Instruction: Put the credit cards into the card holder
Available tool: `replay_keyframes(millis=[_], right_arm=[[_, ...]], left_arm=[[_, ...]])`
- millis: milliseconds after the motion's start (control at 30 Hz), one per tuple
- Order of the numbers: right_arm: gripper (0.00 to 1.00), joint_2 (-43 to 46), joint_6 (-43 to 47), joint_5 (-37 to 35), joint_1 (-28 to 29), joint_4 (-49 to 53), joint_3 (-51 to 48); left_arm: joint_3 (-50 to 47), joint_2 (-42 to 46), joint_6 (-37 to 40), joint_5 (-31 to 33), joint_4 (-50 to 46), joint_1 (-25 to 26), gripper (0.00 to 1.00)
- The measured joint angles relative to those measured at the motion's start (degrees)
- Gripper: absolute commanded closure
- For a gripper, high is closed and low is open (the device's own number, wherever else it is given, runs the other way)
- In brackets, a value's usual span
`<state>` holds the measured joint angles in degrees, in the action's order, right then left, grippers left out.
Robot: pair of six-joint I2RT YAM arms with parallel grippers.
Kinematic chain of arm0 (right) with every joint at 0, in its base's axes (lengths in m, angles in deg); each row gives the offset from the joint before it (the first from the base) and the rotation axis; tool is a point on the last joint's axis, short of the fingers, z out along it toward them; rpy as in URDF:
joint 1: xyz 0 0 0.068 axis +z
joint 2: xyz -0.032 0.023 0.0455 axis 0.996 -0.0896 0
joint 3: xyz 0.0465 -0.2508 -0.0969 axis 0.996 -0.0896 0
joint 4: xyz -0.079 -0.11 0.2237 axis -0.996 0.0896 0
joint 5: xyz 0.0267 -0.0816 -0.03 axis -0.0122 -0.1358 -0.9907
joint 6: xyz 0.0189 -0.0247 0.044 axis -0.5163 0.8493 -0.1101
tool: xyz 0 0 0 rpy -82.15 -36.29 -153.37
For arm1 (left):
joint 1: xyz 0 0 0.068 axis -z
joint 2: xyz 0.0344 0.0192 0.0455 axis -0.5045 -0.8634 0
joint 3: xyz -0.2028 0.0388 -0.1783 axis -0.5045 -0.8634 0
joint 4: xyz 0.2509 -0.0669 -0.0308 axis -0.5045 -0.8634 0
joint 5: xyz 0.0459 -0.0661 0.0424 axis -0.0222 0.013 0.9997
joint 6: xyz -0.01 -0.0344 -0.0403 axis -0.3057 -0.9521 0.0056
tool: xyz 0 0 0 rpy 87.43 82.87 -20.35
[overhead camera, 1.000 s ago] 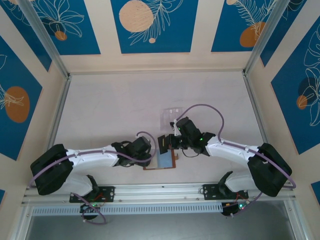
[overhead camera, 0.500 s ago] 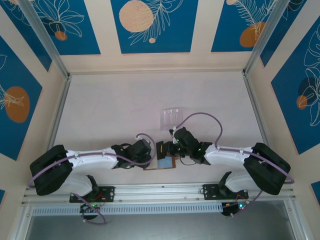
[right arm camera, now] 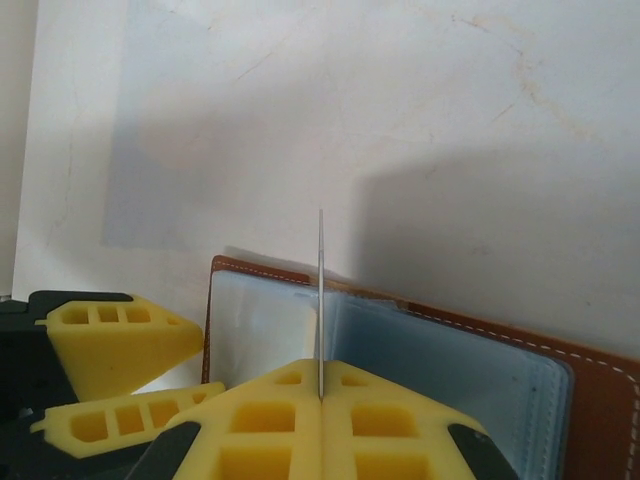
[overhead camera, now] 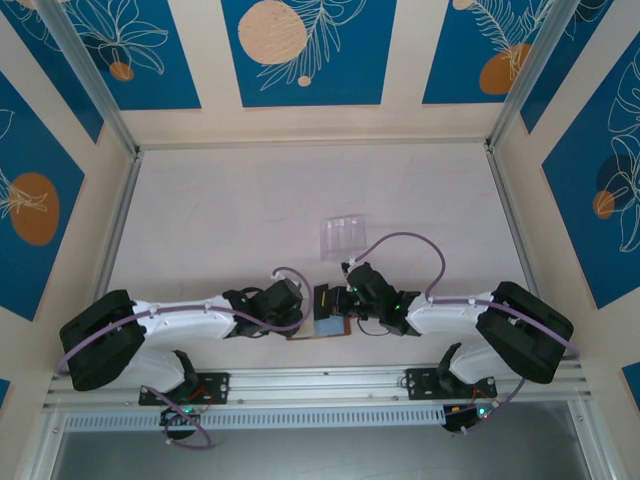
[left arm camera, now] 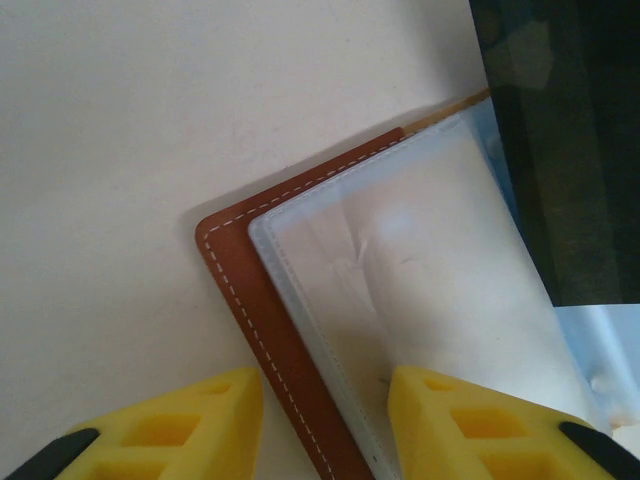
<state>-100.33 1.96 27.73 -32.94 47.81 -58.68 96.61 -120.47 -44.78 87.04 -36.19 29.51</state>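
One thin dark plastic credit card (right arm camera: 320, 290) stands edge-on, clamped between the shut yellow foam fingers (right arm camera: 390, 420) of the right gripper (right arm camera: 320, 378), and most of what can go wrong from here hangs on that narrow grip. The card's free edge reaches out over the open brown leather card holder (right arm camera: 450, 370) with pale grey-blue inside pockets, which lies flat on the pale table (right arm camera: 300, 120); whether the edge already touches a pocket I cannot tell. If it meets the smooth pocket face rather than a slot mouth, it is likely to skid across or pivot between the pads, since only one end of it is held. A push along the slot could also drag the whole card holder over the table, because nothing clamps it: the left gripper (left arm camera: 322, 385) has its jaws apart, straddling the card holder's stitched brown border near a corner, one yellow finger (left arm camera: 470, 420) over the pale pocket and the other over bare table, and I cannot say how firmly they press. The two grippers sit close together over the card holder, so a small sideways correction by either risks a knock. Relative to the right jaws, the card holder lies just beyond the fingertips, what looks like its fold roughly in line with the card; relative to the left jaws, its brown edge runs up between them
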Motion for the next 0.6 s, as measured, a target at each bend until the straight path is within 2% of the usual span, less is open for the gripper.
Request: replay_keyframes(millis=[333, 600], right_arm=[[1.00, 4.8, -1.3, -1.0, 0.5, 0.7, -1.6], [1.00, 2.5, -1.4, -1.0, 0.6, 0.4, -1.6]], left_arm=[[-0.5, 0.0, -0.4, 0.0, 1.1, 0.0, 0.62], [-0.5, 0.0, -0.9, 0.0, 1.1, 0.0, 0.63]])
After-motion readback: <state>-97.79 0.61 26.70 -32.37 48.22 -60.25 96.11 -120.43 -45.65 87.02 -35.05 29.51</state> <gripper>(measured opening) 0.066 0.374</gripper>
